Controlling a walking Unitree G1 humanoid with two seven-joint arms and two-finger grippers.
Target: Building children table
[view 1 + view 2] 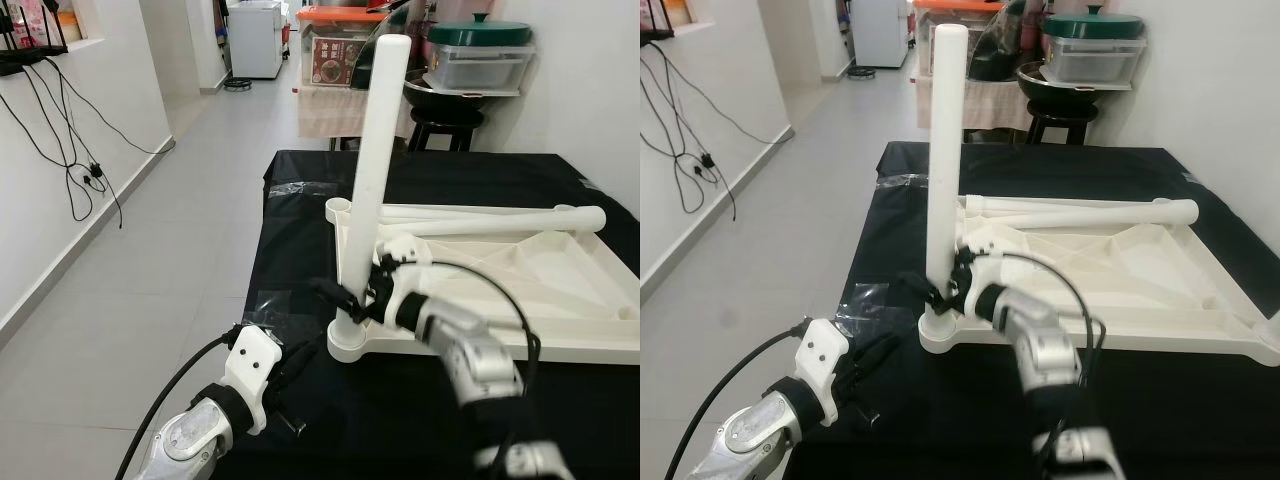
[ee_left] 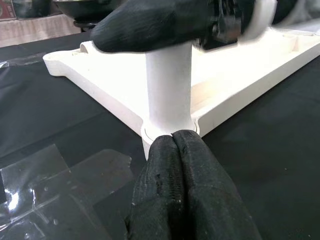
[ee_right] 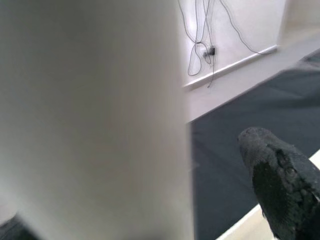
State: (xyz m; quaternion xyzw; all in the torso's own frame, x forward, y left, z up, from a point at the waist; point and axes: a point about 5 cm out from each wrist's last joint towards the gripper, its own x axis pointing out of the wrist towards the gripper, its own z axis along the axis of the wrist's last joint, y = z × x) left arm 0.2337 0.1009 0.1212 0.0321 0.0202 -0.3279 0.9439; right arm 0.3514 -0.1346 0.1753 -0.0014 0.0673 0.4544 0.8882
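Your right arm comes in from about 5 o'clock, forearm angled up toward 10 o'clock, its right claw [image 1: 352, 303] open around the lower part of the upright white leg [image 1: 372, 170], one black finger [image 3: 280, 175] showing beside it in the wrist view. Your left arm enters low from 7 o'clock, and the left claw [image 2: 175, 150] has its fingers pressed together, tips just short of the leg's foot.
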